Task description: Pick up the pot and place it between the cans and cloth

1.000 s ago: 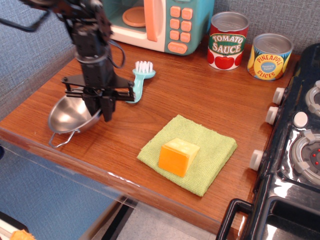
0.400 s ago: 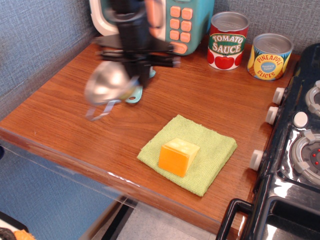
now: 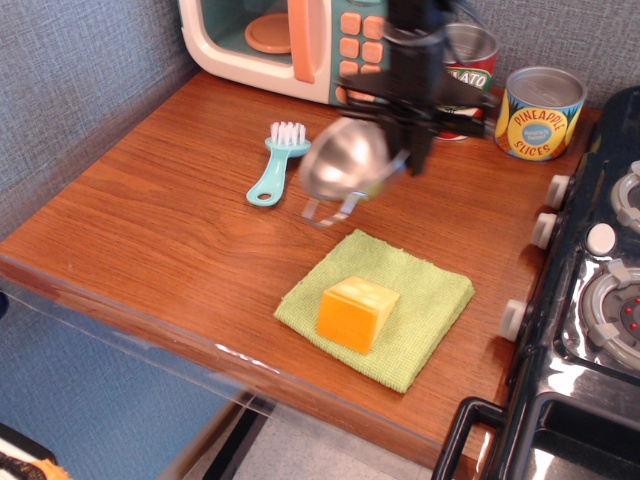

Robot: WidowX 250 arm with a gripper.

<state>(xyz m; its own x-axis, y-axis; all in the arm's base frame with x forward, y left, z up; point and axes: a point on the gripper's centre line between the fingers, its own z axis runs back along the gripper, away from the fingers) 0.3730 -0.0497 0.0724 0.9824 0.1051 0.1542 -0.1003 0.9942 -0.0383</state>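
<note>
Steel pot carried in the air toward the gap between cans and cloth.

The pot (image 3: 345, 165) is held tilted and blurred, clamped at its rim by the tool (image 3: 408, 158), just above the surface (image 3: 150, 220). The cloth (image 3: 420, 300) lies directly below and nearer; the cans (image 3: 540, 112) stand behind and right. A second ago the pot was at the surface's left edge, left of the brush (image 3: 277, 160).

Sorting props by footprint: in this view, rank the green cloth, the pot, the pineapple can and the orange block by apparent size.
1. cloth
2. pot, blurred and lifted, so unsure
3. pineapple can
4. orange block
</note>
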